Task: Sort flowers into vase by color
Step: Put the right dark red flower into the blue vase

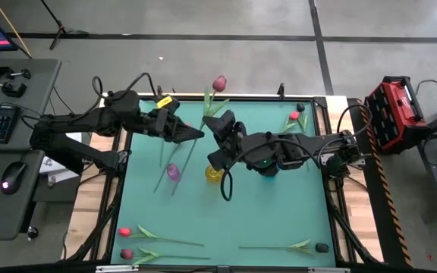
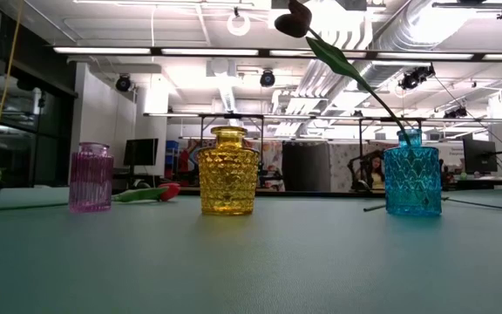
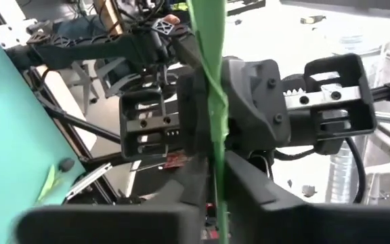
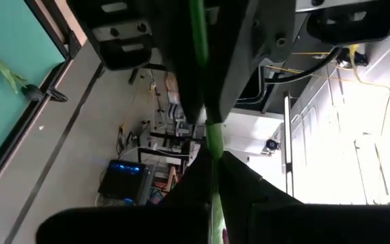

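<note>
Both grippers meet high over the table's middle, facing each other on one tulip. Its pink-maroon head [image 1: 219, 82] shows toward the far edge, and its green stem [image 1: 206, 110] runs down between my left gripper [image 1: 197, 133] and my right gripper [image 1: 217, 125]. Each is shut on the stem. Neither gripper shows in the low view. A dark maroon tulip [image 2: 296, 17] leans out of the blue vase [image 2: 412, 181]. More tulips lie flat on the mat: red [image 1: 125, 231], maroon [image 1: 127, 253], near-black [image 1: 321, 247], and red [image 1: 294, 116]. My left gripper [image 3: 215, 203] pinches the thin green stem [image 3: 217, 152] between its two fingers, which lie across it. The flower is lifted clear of the table. My right gripper [image 4: 214, 177] pinches the same stem [image 4: 214, 139] between its two fingers from the opposite side, close to the left gripper's hold.
The purple vase [image 1: 173, 172], the yellow vase [image 1: 214, 173] and the blue vase stand in a row across the mat's middle, below the arms. The right arm covers the blue vase from above. Two thin green stems [image 1: 161, 171] show beside the purple vase. A red toolbox [image 1: 391, 110] sits off the right edge.
</note>
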Robot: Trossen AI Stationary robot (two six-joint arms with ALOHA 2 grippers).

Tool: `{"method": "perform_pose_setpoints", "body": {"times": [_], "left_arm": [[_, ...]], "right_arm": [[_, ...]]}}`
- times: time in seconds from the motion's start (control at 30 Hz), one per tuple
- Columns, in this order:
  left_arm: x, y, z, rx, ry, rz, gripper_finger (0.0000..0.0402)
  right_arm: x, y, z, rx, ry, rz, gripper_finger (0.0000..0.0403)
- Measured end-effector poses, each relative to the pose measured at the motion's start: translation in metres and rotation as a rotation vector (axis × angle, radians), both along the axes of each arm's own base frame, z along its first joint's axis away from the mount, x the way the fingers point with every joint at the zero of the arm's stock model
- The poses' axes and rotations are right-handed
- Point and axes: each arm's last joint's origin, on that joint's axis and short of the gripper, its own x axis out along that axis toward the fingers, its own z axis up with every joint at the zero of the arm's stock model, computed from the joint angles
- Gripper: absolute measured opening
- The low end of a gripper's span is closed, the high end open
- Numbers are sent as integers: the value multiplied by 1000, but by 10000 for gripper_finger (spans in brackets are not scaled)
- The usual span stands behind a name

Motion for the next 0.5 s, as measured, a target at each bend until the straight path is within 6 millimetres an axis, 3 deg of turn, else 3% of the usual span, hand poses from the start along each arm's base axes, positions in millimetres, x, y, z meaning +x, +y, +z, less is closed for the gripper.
{"method": "perform_pose_setpoints", "body": {"times": [0.23, 0.5], "left_arm": [[0, 4, -3, 31, 27, 2, 3], [-11, 22, -3, 60, 60, 80, 1]], "right_arm": [[0, 0, 0, 53, -41, 1, 21], [-7, 2, 6, 168, -160, -35, 144]]}}
